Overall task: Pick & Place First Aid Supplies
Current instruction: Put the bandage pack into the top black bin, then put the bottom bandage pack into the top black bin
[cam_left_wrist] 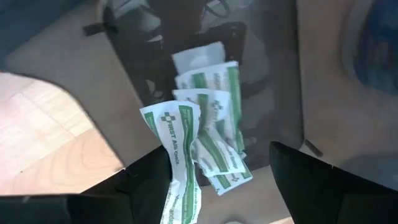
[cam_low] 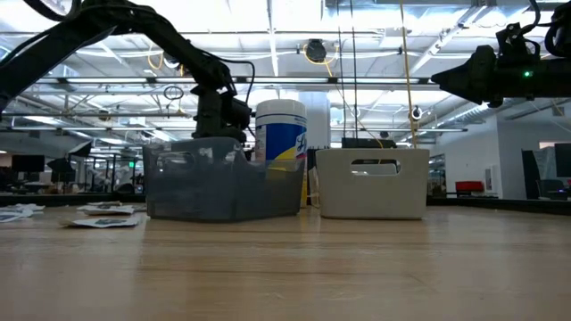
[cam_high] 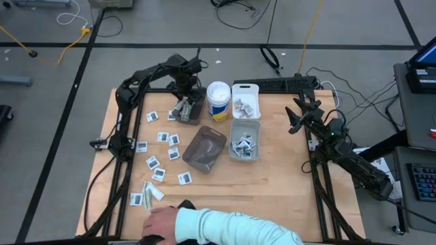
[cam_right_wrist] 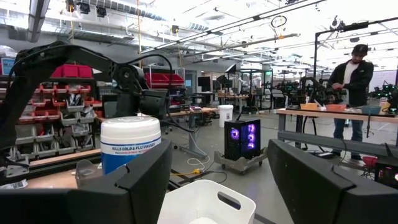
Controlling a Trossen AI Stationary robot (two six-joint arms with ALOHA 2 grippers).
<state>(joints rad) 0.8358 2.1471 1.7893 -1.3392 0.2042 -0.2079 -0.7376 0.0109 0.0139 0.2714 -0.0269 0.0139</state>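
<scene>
My left gripper hangs open, pointing down over a smoky bin at the table's far left-centre. Several green-white strips lie on the bin's floor. One more strip stands close beside one finger. White square packets and a few strips lie spread on the table's left part. My right gripper waits open, raised at the far right, with nothing between its fingers. My left gripper has one green-white strip next to the inner side of one finger. The strip hangs lengthwise between the open fingers, above the bin. I cannot tell whether it touches the finger.
A second smoky bin sits askew at the table's middle. A wipes canister, a white bin and a clear bin with packets stand to the right of it. A person's hand and sleeve reach in at the near edge.
</scene>
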